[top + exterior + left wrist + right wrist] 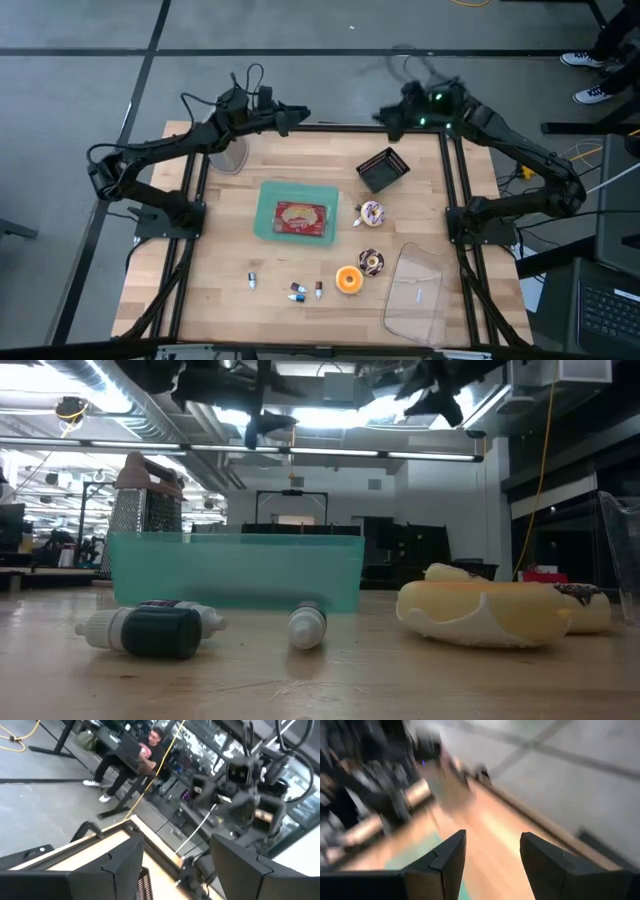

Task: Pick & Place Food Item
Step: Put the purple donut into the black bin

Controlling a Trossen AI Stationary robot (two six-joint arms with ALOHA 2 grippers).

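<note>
- Closest to the low camera are a couple of small dropper-type bottles (pixel 155 630) lying on their sides on the wooden tabletop (pixel 210 270), with a yellow and white thing (pixel 490 610) off to one side. Can't really tell what that one is from down there.
- Right behind the bottles is the teal tray (pixel 296 210), sitting about mid-tabletop, with a red food packet (pixel 301 218) lying flat inside it.
- Beside the tray there's a frosted donut (pixel 372 212), then a chocolate donut (pixel 371 262) nearer the front edge, with an orange round piece (pixel 348 279) just next to it.
- A black basket (pixel 383 169) sits tilted toward the back, a clear plastic container (pixel 418 288) is at the front corner on the right arm's side, and a metal grater (pixel 229 157) stands at the back on the left arm's side.
- Left gripper (pixel 297 117) is up in the air over the back edge, fingers (pixel 125 865) spread, nothing between them.
- Right gripper (pixel 385 116) is also raised over the back edge, facing the left one, fingers (pixel 447 857) apart and empty.
- A person is sitting at a desk in the room behind, seen from the left wrist.
</note>
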